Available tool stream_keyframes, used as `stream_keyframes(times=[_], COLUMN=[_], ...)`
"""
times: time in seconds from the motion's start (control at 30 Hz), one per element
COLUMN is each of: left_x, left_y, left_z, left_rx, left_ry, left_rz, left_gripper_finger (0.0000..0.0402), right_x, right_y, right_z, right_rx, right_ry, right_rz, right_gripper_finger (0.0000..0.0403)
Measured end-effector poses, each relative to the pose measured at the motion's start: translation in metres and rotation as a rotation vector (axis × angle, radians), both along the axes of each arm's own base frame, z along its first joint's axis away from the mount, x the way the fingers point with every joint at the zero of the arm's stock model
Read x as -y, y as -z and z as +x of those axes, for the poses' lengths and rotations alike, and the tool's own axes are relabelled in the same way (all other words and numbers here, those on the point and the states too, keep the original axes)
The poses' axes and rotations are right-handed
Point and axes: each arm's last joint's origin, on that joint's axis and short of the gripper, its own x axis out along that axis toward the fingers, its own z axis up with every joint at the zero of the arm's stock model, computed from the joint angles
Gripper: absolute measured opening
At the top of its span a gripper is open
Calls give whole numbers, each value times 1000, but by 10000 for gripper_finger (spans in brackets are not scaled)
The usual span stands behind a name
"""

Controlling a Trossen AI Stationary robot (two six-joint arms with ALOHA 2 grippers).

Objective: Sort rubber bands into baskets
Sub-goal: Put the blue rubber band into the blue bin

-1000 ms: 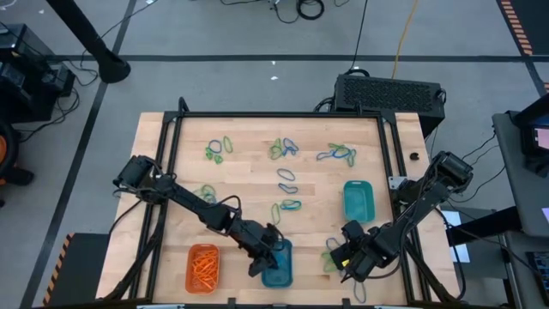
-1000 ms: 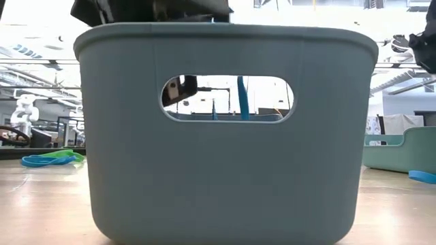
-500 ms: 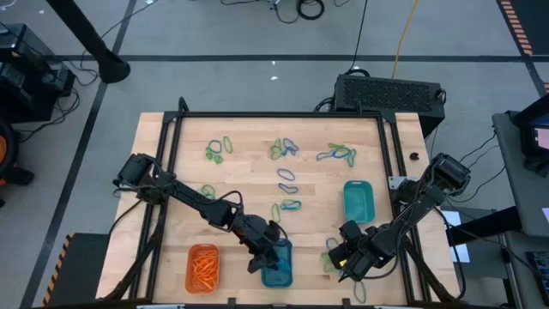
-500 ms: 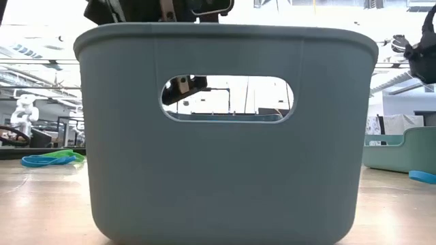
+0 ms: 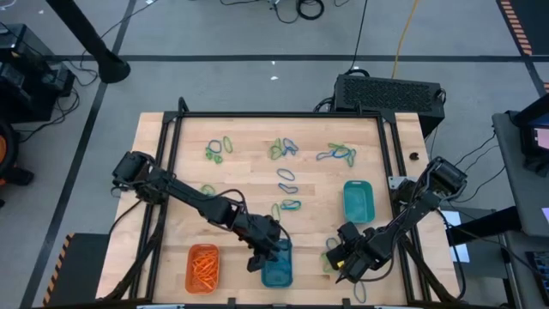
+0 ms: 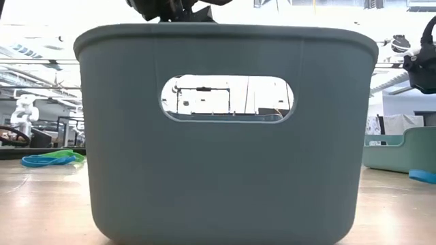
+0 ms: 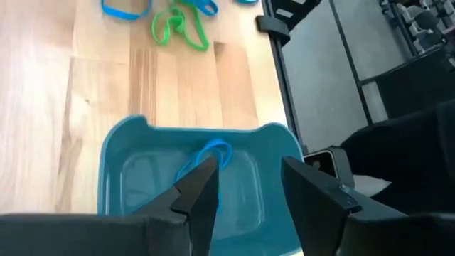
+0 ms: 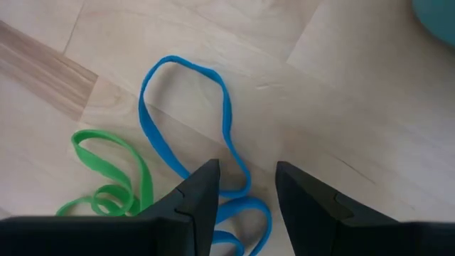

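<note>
A: What sits along the near edge?

B: Three smooth plastic baskets with rounded corners; the orange basket [image 5: 203, 266] at near left is heaped with thin orange bands [image 5: 204, 264]; the blue basket [image 5: 277, 266] beside it holds one blue loop [image 7: 210, 155]; the teal basket [image 5: 358, 201] stands farther back on the right, and I cannot tell whether anything is in it.

A: And the grippers?

B: The left gripper [image 5: 261, 257] hangs over the blue basket's left rim, its dark fingers [image 7: 201, 186] apart with nothing between them; the right gripper [image 5: 344, 263] is low at near right, fingers parted over a blue band [image 8: 186, 122] lying flat on the pale wood table [image 5: 249, 172], with a green band [image 8: 114, 183] just beside it; it grips nothing.

A: What lies farther off?

B: Loose bands in blue and green; a small cluster at mid-table [image 5: 290, 205], two blue loops [image 5: 286, 174] beyond it, then three clusters along the far side, left [image 5: 219, 150], middle [image 5: 282, 148] and right [image 5: 338, 154].
</note>
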Motion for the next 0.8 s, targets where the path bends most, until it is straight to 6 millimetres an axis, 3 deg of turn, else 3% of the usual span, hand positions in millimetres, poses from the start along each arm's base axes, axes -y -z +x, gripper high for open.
stream_keyframes(times=[0.4, 0.5, 0.67, 0.8], left_x=[-1, -2, -3, -3], left_y=[0, 0, 0, 0], left_z=[1, 1, 1, 1], left_rx=[16, 16, 17, 19], left_ry=[-6, -9, -11, -11], left_rz=[32, 32, 33, 32], left_gripper_finger=[160, 160, 160, 160], right_x=[-5, -8, -13, -16], right_y=[1, 1, -1, -6], right_z=[4, 5, 9, 15], right_rx=[51, 66, 97, 110], right_ry=[-9, -34, -100, -115], right_rz=[43, 68, 103, 115], right_gripper_finger=[126, 98, 13, 5])
